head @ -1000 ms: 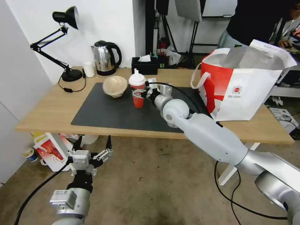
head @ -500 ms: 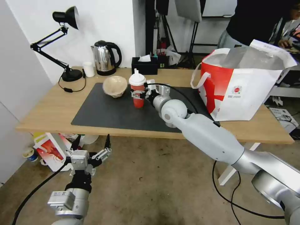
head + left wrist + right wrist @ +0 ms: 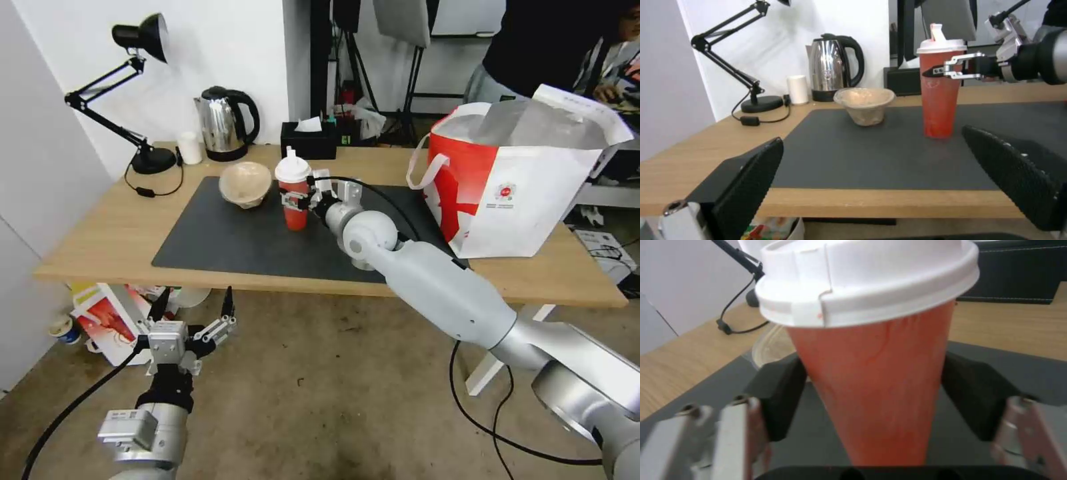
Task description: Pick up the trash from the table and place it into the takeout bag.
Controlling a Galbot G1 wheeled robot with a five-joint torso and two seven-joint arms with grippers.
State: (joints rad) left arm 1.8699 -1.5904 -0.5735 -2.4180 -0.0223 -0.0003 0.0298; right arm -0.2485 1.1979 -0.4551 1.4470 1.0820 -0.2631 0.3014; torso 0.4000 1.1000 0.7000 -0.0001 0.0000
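Compared with a second before, the right arm had pushed slightly further in toward the middle of the head view, its elbow sliding a little left, while the red cup [image 3: 294, 197] stood in the same spot on the dark mat [image 3: 220, 240]. The left arm had drifted slightly left and down at the lower left of the head view.

The right gripper [image 3: 297, 201] was around the cup at mid-height. In the right wrist view its black pads [image 3: 778, 396] sat on both sides of the red cup wall, well below the white domed lid [image 3: 867, 280], and the fingers were still closing on the cup. The cup stood upright with its base on the mat; what it held could not be told through the lid.

The beige paper bowl [image 3: 245, 184] stood upright just left of the cup, apart from it; its inside looked bare. The takeout bag [image 3: 527, 180] stood open at the right of the table [image 3: 100, 247], foil lining showing at the mouth, its contents hidden from view.

The left gripper [image 3: 192, 320] hung in front of the table's front edge at the lower left, fingers spread wide apart and holding nothing.
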